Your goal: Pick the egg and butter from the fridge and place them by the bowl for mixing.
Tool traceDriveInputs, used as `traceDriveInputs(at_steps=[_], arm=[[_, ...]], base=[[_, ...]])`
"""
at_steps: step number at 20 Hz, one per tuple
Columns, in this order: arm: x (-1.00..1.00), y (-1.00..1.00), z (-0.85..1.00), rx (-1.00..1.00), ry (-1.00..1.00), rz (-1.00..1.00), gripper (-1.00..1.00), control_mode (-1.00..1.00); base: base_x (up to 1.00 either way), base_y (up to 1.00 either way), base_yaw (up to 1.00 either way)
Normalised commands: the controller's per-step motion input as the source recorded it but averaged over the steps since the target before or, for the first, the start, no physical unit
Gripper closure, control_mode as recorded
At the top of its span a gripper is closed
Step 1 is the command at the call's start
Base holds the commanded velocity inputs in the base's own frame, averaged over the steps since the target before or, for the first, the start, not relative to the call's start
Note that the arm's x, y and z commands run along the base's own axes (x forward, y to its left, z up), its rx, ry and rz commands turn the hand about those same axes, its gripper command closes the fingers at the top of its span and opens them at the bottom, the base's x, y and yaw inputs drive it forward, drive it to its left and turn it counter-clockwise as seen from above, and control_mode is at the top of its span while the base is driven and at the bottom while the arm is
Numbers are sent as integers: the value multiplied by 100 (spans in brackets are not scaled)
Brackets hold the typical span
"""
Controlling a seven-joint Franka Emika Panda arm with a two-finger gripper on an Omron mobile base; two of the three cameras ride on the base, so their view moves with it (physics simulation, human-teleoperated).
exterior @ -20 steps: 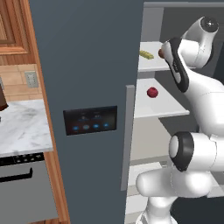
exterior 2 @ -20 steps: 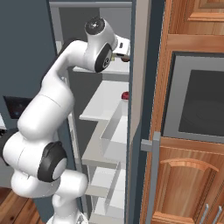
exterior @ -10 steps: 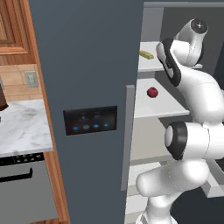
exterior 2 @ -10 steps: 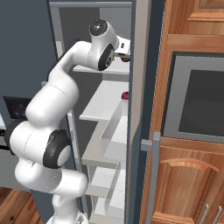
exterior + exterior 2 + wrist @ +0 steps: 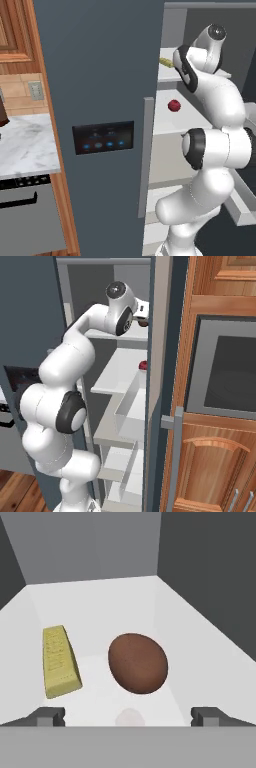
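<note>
The setting is a rendered kitchen with wood cabinets, a marble counter [image 5: 25,150] at the left, and the dark blue-grey fridge [image 5: 100,75] standing open beside a built-in oven [image 5: 225,373]; the white arm is reaching into the upper white shelf [image 5: 100,612] of the fridge. In the hand view, 2 task items are lying on that shelf: the brown egg [image 5: 137,663] is sitting almost centred ahead of the gripper [image 5: 128,716], and the butter [image 5: 60,661], a pale yellow block, is lying just beside it to the left, apart from it and not touching. The butter's end is also showing at the shelf edge in the left base view [image 5: 166,62]; a small red fruit [image 5: 174,105] is resting on the shelf below. The 2 fingertips are standing wide apart, 1 at each lower corner of the hand view, holding nothing; the egg is lying between their lines of travel.

Risks from this position, as a judgement: the egg is round and smooth, so an off-centre closure is likely to squeeze it out sideways or roll it toward the butter; a descent too far left is likely to nudge the butter; the fridge walls are standing close on both sides, so a wide swing on withdrawal could be striking them.
</note>
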Motion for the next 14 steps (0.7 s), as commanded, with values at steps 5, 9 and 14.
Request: traceDriveInputs(at_steps=[5, 9, 14], arm=[[38, -3, -9, 0, 4, 0, -100, -100], [32, -17, -12, 0, 2, 0, -100, -100], [30, -19, -6, 0, 0, 0, -100, -100]], base=[[0, 0, 0], [0, 0, 0], [0, 0, 0]])
